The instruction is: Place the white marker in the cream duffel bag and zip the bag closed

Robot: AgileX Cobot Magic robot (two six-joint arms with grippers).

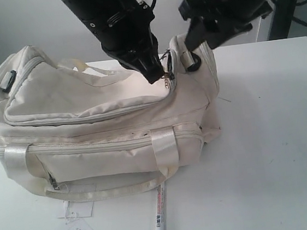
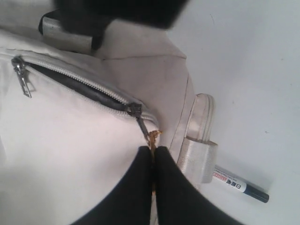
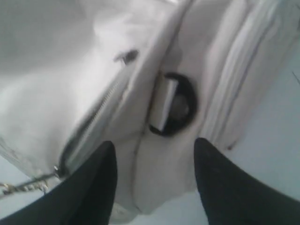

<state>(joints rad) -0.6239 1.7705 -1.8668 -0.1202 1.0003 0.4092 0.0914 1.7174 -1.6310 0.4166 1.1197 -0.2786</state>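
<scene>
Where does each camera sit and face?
Exterior view: raised, off the arms, looking down on the cream duffel bag and table; left arm and right arm show.
Left wrist view: on the left arm, looking past shut left jaws pinching the zipper pull.
Right wrist view: on the right arm, past open right jaws at the black D-ring.
Shared: exterior and left wrist both show the white marker.

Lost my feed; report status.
Left end effector shut on zipper pull. Right end effector open near D-ring. White marker on table, outside cream duffel bag.
</scene>
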